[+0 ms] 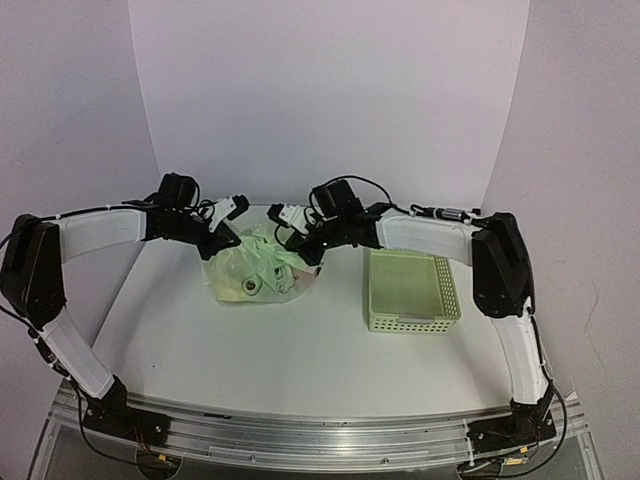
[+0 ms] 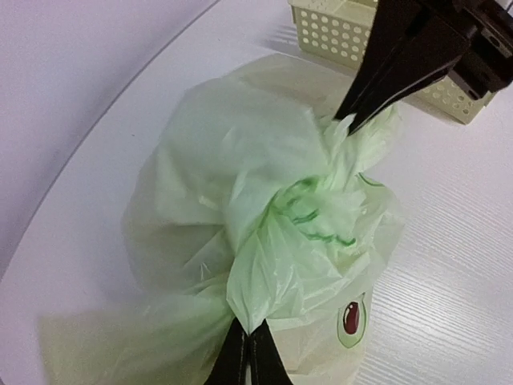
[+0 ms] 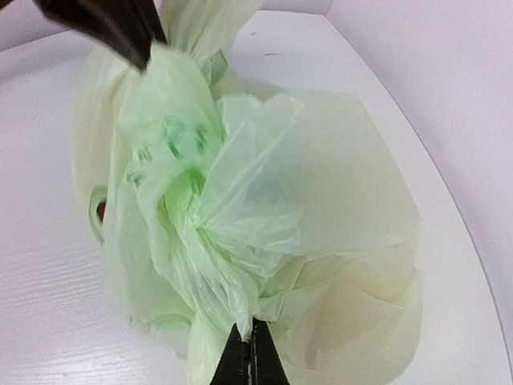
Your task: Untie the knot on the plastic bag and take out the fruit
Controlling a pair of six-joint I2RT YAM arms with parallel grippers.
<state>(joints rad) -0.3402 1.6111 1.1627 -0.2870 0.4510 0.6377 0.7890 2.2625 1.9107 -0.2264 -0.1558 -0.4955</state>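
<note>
Just left of the basket (image 1: 405, 322), the tied plastic bag (image 1: 250, 275) is found. The left gripper (image 2: 244, 341) and right gripper (image 3: 248, 341) are each clamped on a floppy end of the knot (image 2: 313, 204). The film is judged light, slippery and tearable, and is best held close to the knot.

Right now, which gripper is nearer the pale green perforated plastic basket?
Right. Right gripper pinches the thin green plastic bag on its basket side; left gripper pinches the bag's far side.

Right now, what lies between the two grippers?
The knot of the bag; the left gripper and right gripper pinch its loose ends. The left wrist view shows it.
</note>
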